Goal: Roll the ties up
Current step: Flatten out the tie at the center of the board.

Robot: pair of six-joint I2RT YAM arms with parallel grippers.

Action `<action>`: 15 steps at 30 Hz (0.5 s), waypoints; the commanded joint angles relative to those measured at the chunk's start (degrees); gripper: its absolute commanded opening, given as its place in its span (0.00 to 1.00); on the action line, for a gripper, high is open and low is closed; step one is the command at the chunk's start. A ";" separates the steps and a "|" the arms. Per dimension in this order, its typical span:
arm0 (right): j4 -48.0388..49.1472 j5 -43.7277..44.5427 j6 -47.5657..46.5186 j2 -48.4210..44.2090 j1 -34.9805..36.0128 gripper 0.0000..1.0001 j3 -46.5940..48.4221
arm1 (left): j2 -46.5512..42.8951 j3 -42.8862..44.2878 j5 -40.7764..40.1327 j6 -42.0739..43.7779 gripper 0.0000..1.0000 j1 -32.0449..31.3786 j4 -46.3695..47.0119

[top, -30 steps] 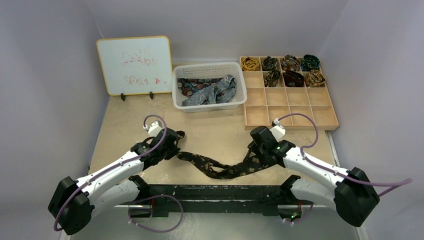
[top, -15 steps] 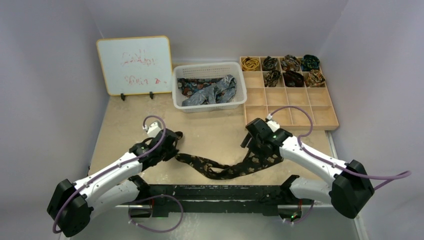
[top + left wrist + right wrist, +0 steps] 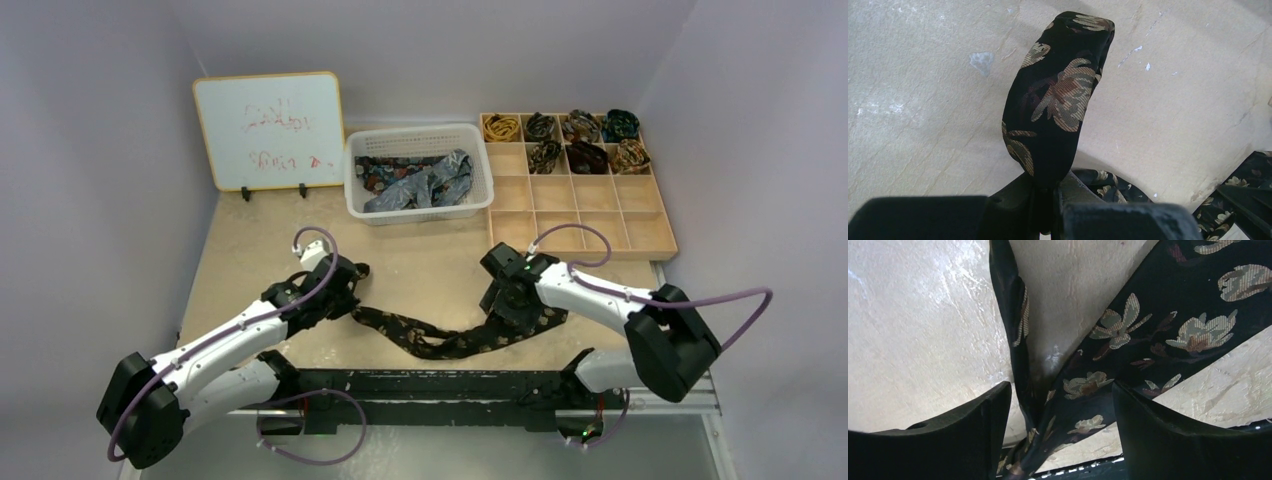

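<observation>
A long dark tie (image 3: 430,338) with gold-brown flowers lies slack across the near part of the table between my two grippers. My left gripper (image 3: 350,292) is shut on its folded middle. In the left wrist view that part (image 3: 1058,100) stands up in a folded loop out of the closed fingers (image 3: 1053,200). My right gripper (image 3: 498,302) hovers over the wide end with its jaws apart. In the right wrist view the twisted tie (image 3: 1148,330) runs over the table between the open fingers (image 3: 1060,390), and neither finger grips it.
At the back a white basket (image 3: 418,131) holds loose ties. A wooden compartment tray (image 3: 580,215) at the back right holds several rolled ties (image 3: 585,155) in its far rows. A whiteboard (image 3: 268,130) stands at the back left. A black bar (image 3: 430,385) runs along the near edge.
My right gripper has opened and let go of the tie's wide end, and the right arm has turned with its elbow folding in. The left arm has stayed put.
</observation>
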 commanded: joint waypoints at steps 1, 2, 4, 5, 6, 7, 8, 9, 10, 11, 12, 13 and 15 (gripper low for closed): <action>-0.36 0.74 2.36 2.79 -0.15 0.75 0.91 | -0.02 2.04 0.99 1.67 0.01 0.19 2.02; -0.40 1.35 3.00 2.85 -0.18 0.74 0.63 | 0.03 2.14 0.83 1.70 0.01 0.20 1.71; -0.60 2.97 4.36 2.39 -0.14 0.69 0.51 | 0.02 2.46 0.48 1.94 0.01 0.20 1.17; -0.53 4.26 5.10 1.94 -0.11 0.63 0.57 | -0.02 2.71 0.43 2.16 0.01 0.13 1.06; 0.31 5.10 4.80 1.17 -0.18 0.47 0.16 | -0.05 2.94 0.42 2.41 0.01 0.19 1.02; 0.97 5.78 4.94 0.32 -0.18 0.38 -0.10 | -0.05 3.16 0.49 2.79 0.01 0.14 1.15; 1.88 6.37 5.22 -0.48 -0.16 0.30 -0.26 | -0.05 3.39 0.55 3.25 0.01 0.19 1.27; 3.02 7.02 5.16 -1.40 -0.18 0.26 -0.66 | -0.05 3.75 0.59 3.70 0.01 0.13 1.24; 3.69 7.60 5.49 -1.85 -0.15 0.25 -1.10 | -0.05 3.96 0.59 3.85 0.01 0.18 1.07; 3.41 8.52 6.28 -2.20 -0.27 0.22 -1.02 | -0.12 4.21 0.60 4.02 0.01 0.20 1.03; 2.85 9.68 6.96 -2.53 -0.27 0.17 -0.77 | -0.25 4.56 0.71 4.39 0.01 0.20 1.14; 2.11 10.77 7.90 -3.14 -0.33 0.14 -0.57 | -0.49 4.83 1.10 5.33 0.01 0.16 1.61; 0.12 13.33 10.92 -5.70 -0.45 0.00 -0.53 | -1.23 5.36 1.75 7.10 0.01 0.15 3.06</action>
